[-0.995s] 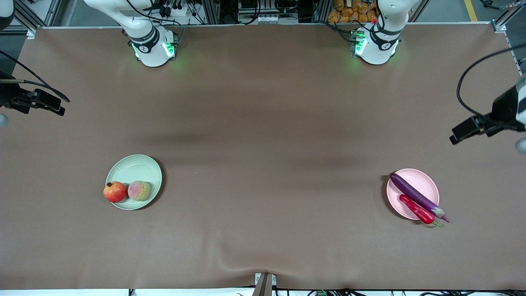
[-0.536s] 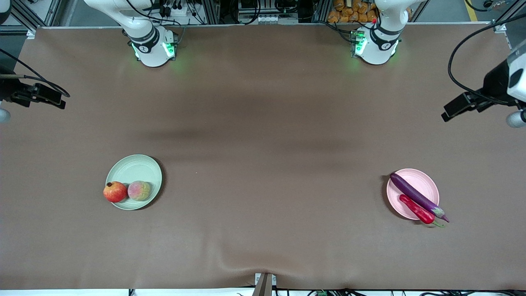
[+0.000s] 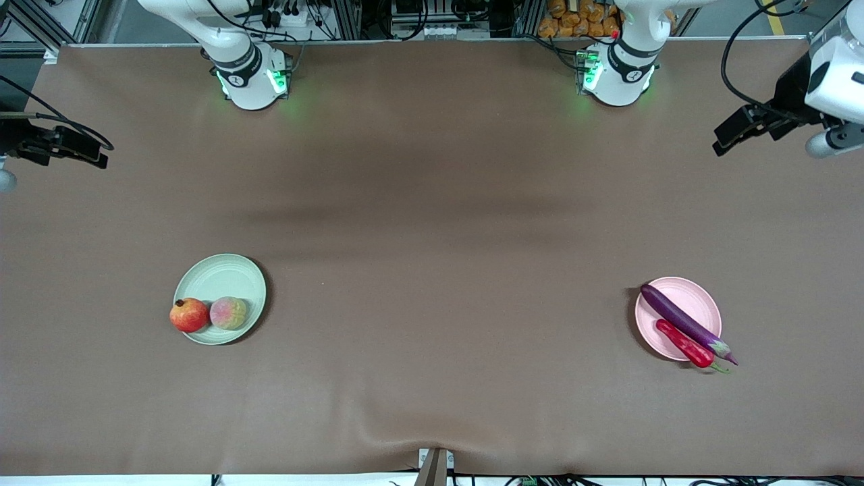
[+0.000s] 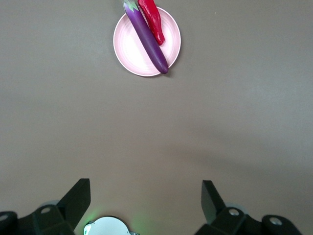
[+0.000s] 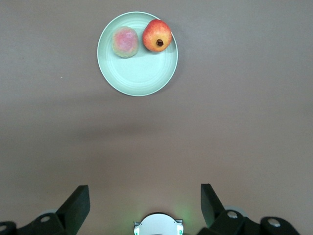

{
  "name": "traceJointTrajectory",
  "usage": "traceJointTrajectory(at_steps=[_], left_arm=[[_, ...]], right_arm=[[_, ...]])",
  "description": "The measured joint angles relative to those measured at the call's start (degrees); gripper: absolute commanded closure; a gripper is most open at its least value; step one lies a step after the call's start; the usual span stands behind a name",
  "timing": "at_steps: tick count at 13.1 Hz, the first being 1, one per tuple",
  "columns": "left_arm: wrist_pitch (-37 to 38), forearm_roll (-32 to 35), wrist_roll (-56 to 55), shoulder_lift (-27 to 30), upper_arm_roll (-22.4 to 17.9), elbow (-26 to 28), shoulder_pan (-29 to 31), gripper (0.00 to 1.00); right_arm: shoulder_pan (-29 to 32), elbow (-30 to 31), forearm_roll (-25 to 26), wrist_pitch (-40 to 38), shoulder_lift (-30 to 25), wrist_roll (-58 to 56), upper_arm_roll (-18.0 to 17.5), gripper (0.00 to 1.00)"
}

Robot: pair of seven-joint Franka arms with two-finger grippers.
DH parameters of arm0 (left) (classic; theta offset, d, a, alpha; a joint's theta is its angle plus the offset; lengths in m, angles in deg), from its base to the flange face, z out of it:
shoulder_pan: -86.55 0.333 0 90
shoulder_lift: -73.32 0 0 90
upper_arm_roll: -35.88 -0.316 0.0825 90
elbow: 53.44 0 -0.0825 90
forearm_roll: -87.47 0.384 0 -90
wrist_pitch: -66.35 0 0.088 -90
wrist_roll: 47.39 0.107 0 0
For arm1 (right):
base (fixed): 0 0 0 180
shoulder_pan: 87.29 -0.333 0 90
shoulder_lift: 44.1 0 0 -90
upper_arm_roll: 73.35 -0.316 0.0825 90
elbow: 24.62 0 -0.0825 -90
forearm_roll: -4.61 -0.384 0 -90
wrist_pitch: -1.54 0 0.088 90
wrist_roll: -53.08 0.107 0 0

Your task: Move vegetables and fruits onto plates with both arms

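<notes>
Pomegranate [image 3: 189, 315]: rested on the rim of the green plate [image 3: 226, 273], at the edge toward the right arm's end of the worktop [image 3: 432, 223]; its dark crown is seen in the right wrist view.
Peach [image 3: 228, 312]: set on the same green plate, just beside the pomegranate, toward the plate's middle.
Eggplant [image 3: 682, 321]: laid slantwise across the pink plate [image 3: 695, 297], its stem end reaching past the rim on the side nearer the front camera.
Chili pepper [image 3: 687, 344]: laid alongside the eggplant on the pink plate, nearer the front camera, its green stem hanging over the rim.
Plates: placed well apart, the green one toward the right arm's end, the pink one toward the left arm's end.
Left gripper [image 4: 145, 203]: held high over bare worktop at the left arm's end, fingers spread wide, nothing between them.
Right gripper [image 5: 145, 205]: held high over the worktop's edge at the right arm's end, fingers spread wide, nothing between them.
</notes>
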Motion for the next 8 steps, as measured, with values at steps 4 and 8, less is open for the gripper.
traceJointTrajectory(at_steps=[4,8], left_arm=[[0.3,3.8,4.9,0.4,-0.5,0.1,-0.9,0.00],[0.9,4.3,9.2,0.5,-0.7,-1.4,-1.0,0.00]], right_arm=[[0.2,-0.1,0.0,0.0,-0.4,-0.7,0.7,0.00],[0.2,-0.2,0.0,1.1,-0.4,-0.7,0.6,0.00]])
